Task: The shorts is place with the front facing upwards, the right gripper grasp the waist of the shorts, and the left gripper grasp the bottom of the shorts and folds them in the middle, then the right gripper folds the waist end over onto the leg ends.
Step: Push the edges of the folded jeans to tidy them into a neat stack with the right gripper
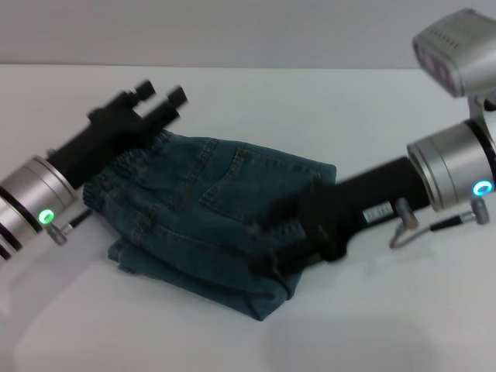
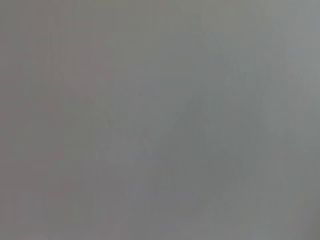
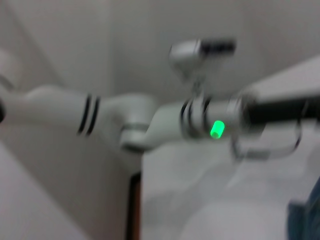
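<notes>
The blue denim shorts [image 1: 209, 205] lie folded double in the middle of the white table, a pocket facing up and a gathered edge at the left. My left gripper [image 1: 160, 93] hovers just past the far left corner of the shorts, open and holding nothing. My right gripper [image 1: 279, 236] hovers over the right part of the shorts, its dark fingers blurred against the cloth. The right wrist view shows only a sliver of the shorts [image 3: 302, 220] and my left arm [image 3: 200, 117]. The left wrist view is plain grey.
The white table [image 1: 372, 325] stretches around the shorts on every side. A grey wall runs behind the table's far edge. In the right wrist view the table's side edge [image 3: 142, 200] drops off to a dark gap.
</notes>
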`<state>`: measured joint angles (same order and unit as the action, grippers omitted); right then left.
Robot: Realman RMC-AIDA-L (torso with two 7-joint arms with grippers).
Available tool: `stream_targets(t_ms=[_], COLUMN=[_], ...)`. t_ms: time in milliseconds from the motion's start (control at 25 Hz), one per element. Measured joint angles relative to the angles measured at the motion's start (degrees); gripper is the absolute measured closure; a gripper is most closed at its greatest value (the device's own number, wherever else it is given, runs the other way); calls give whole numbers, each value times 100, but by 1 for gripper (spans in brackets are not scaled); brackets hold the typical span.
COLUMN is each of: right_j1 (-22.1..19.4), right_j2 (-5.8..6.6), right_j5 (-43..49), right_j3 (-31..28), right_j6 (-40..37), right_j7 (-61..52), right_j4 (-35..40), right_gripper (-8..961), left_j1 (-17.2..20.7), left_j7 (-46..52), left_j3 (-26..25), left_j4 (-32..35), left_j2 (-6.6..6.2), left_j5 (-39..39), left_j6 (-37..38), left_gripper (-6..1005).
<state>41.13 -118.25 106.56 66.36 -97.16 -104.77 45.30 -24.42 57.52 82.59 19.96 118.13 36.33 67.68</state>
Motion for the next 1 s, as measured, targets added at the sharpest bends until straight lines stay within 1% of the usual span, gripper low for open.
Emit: stream_targets(t_ms=[120,200,280,360,560,760,1000], right_j1=[104,164,181,262,331,305,457], right_j2=[-1,-19,-23,-20,-29,-31,-54], right_j5=[468,883,996,1253,1693,1820,1836], right_j3=[0,0,0,-1,0,-2,240], right_j6=[-361,-456,-459,-450,-367,-38,821], right_j7=[-286,-481,-528,-616,-740,-853,-930], right_j4=[-9,-82,-152,-446,-725,-827,-1168], right_gripper=[326,325,325,325,325,325,325], left_j1=[13,52,101,146,182,174,134], left_j7=[-30,-31,-31,-31,-85,-157,-163], left_j3=[-395,-624,-781,-885,-955,-958,-962], left_j4=[-5,-24,-37,-43,-68,-131,-218], left_j2=[-5,-10,-14,-17,-18,-18,-18], left_j5=[-22,-23,-23,-23,-21,5,-4], left_j6=[212,272,285,285,227,181,174], left_gripper=[337,339,342,344,349,355,362])
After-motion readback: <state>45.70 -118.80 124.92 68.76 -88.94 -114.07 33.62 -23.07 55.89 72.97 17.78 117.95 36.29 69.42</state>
